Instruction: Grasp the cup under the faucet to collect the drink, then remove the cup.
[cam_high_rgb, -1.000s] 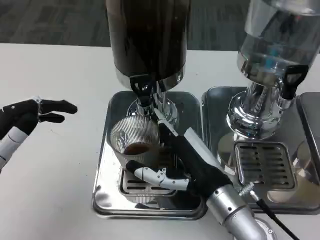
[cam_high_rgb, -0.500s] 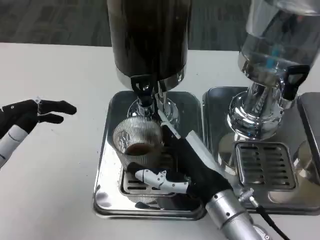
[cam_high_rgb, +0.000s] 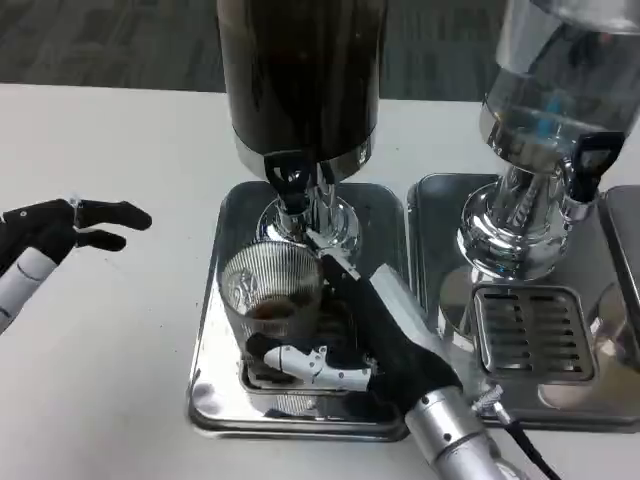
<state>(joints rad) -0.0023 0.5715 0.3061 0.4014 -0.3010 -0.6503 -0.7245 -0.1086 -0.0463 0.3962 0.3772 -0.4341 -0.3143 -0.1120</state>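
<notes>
Since a second ago the cup (cam_high_rgb: 270, 293) and the right hand (cam_high_rgb: 372, 335) wrapped around it have barely moved, and the rim still sits just in front of the black faucet (cam_high_rgb: 289, 186). That hand grips the ribbed clear cup, one finger (cam_high_rgb: 308, 361) curled across its near side and the black palm against its right side. A little dark drink lies at the bottom of the cup. The cup stands on the drip tray (cam_high_rgb: 215, 330), a shiny steel tray near the middle of the surface, under the dark drink dispenser (cam_high_rgb: 298, 75). The left hand (cam_high_rgb: 62, 232) hovers over the left part of the surface, well apart from the tray, fingers stretched out and loosely apart, holding nothing; it has hardly shifted. Toward the right edge stands a second dispenser (cam_high_rgb: 555, 80) with clear liquid, on its own tray (cam_high_rgb: 432, 260) with a slotted grate (cam_high_rgb: 532, 332).
</notes>
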